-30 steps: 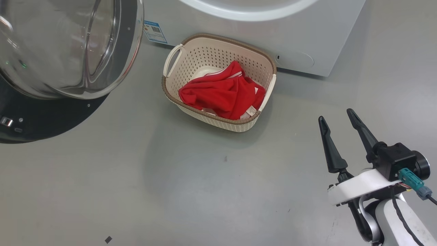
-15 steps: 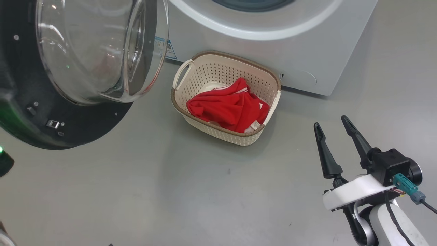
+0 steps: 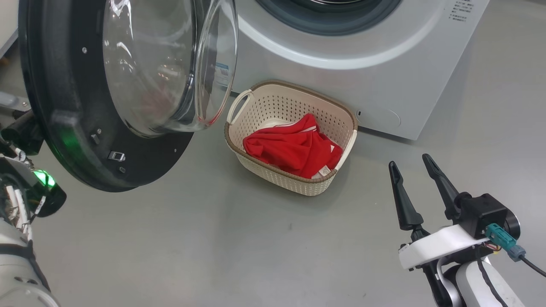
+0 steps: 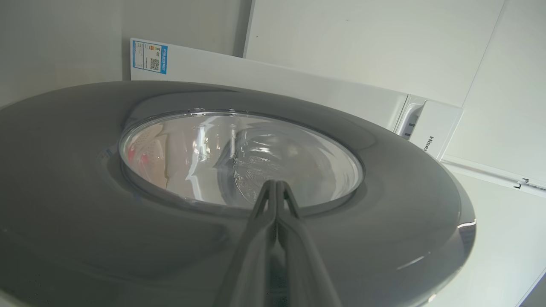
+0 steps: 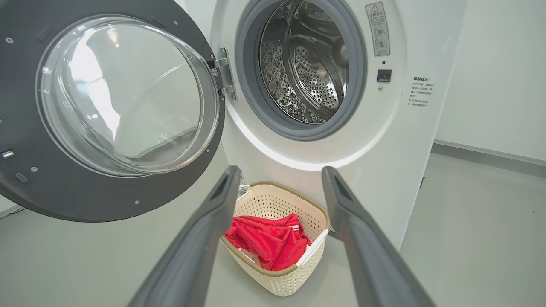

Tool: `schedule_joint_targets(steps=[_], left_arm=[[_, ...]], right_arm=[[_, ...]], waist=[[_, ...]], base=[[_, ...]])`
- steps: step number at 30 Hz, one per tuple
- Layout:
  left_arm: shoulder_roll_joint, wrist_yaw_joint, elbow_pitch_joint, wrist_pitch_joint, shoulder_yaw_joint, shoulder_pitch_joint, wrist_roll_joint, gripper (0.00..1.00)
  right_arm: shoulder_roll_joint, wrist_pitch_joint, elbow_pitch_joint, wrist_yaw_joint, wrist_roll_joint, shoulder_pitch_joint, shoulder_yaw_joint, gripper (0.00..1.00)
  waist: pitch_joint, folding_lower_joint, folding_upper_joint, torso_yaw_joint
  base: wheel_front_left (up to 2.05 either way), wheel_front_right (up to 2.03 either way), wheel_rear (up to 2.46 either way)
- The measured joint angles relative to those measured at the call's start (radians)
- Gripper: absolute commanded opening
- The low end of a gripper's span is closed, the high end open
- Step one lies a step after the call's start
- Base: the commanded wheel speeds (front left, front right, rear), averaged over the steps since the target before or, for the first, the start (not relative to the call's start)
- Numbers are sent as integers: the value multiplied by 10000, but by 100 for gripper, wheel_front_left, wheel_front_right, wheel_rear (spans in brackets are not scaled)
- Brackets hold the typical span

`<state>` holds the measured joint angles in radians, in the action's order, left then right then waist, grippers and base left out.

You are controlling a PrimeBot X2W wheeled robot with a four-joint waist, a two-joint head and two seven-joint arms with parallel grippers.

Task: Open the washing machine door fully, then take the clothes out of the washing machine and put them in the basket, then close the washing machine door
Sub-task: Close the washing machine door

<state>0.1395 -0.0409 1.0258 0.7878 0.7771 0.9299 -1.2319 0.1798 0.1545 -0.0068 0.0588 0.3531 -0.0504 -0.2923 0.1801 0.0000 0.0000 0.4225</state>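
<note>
The washing machine door [image 3: 64, 106] hangs open at the left, its glass bowl facing the white washing machine [image 3: 341, 85]. The steel drum [image 5: 315, 68] has no clothes visible inside. The red clothes [image 3: 294, 147] lie in the cream basket [image 3: 277, 172] on the floor by the machine's front. My left gripper [image 4: 276, 183] is shut and empty. Its tips point at the door's glossy outer face [image 4: 64, 192] by the glass rim; I cannot tell if they touch. My right gripper [image 3: 408, 160] hovers open, right of the basket [image 5: 281, 281] and aimed at it.
My left arm [image 3: 25, 192], with a green light on it, sits behind the door at the lower left. Grey floor spreads in front of the basket and to the machine's right. A white wall [image 5: 490, 85] stands right of the machine.
The head camera has tilted up, so the whole picture slid down and more of the machine's opening shows. My left arm has come into view behind the door. The right gripper stays open.
</note>
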Motion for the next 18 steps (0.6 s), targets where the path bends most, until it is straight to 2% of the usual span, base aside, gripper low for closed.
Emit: schedule_joint_targets(steps=[18], left_arm=[[-1009, 422, -598, 872, -295, -918, -90, 0]], right_arm=[[-148, 96, 96, -88, 35, 123, -73, 100]], waist=[[-276, 0, 0, 39]], base=[[0, 0, 0]])
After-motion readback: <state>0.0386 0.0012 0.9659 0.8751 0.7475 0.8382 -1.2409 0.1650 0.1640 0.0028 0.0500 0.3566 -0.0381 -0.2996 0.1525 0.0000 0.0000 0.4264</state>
